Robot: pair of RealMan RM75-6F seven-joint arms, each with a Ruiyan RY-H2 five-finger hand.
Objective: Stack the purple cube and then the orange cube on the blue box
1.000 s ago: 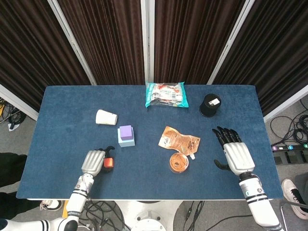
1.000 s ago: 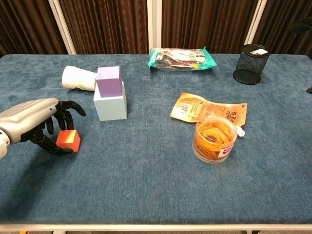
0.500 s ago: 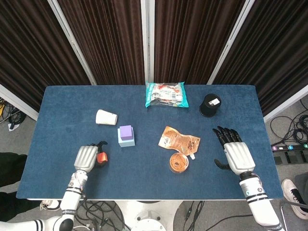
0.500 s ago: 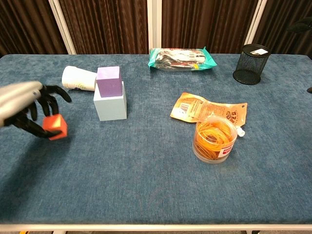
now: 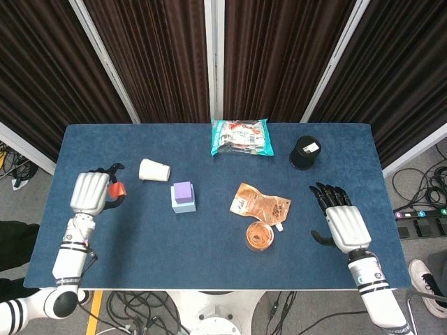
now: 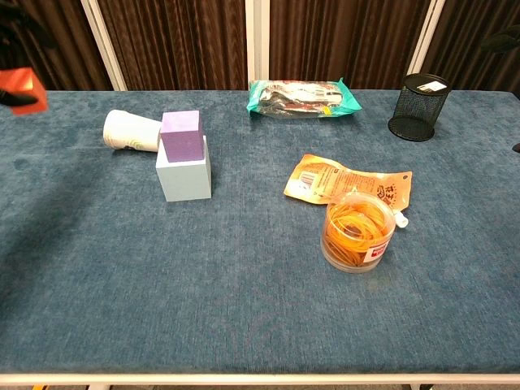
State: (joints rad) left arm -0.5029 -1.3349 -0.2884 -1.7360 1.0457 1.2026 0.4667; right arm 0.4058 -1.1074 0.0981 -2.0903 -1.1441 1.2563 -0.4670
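Above table's left edge: left hand [image 5: 91, 192] pinching orange cube [image 5: 116, 189], now lifted clear and carried up-left from its earlier spot. Purple cube [image 5: 183, 190] already sitting on blue box [image 5: 183, 204]. Right hand [image 5: 341, 218] resting idle, fingers apart. Carrying over to stack likely next.
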